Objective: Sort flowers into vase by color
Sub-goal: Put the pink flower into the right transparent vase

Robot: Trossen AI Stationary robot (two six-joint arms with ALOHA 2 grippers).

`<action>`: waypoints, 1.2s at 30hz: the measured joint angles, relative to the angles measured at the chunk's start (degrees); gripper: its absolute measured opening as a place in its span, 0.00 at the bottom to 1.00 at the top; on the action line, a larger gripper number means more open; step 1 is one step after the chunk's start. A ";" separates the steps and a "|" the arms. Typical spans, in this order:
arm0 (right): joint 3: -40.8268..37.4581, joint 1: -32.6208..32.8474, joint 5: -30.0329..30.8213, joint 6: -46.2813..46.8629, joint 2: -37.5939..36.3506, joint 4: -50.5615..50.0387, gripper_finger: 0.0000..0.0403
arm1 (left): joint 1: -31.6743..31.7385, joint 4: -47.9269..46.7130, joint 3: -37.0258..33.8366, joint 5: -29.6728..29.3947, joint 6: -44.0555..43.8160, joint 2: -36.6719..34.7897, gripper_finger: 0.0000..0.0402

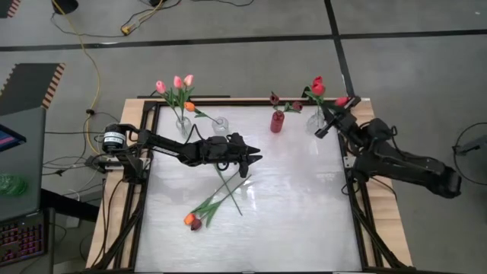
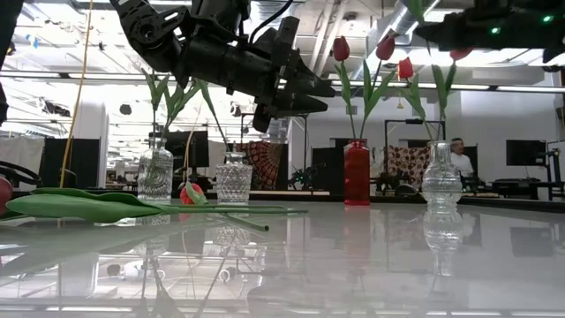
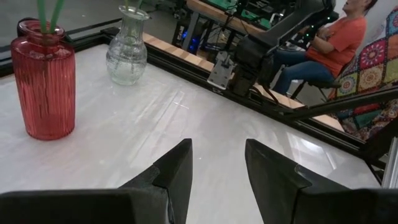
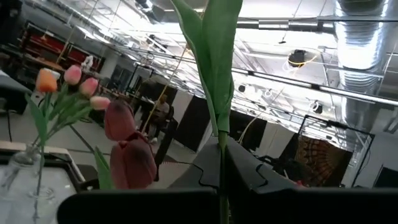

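Three flowers point(image 1: 211, 204) lie loose on the table point(image 1: 289, 213), toward its front left part, two of their stems running slantwise from heads at the front up toward the middle. The left gripper point(image 1: 255, 158) hangs above the stem ends with its fingers parted and nothing between them, so this arm is clearly the nearer one. A grasp would probably mean dropping down and closing across the thin stems. The right gripper point(image 1: 326, 124) is at the back right corner, clamped on the stem of a red tulip point(image 1: 342, 100) held over the clear vase point(image 1: 317, 122) there.
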 joint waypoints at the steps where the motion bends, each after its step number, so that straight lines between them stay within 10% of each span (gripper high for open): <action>1: 0.00 -0.86 -0.58 0.07 1.08 1.09 0.08 | 0.00 0.02 0.00 0.00 0.00 0.00 0.34; 36: 0.00 -7.54 -1.03 3.21 14.47 11.08 0.08 | 0.00 -0.02 0.00 0.00 0.11 0.02 0.34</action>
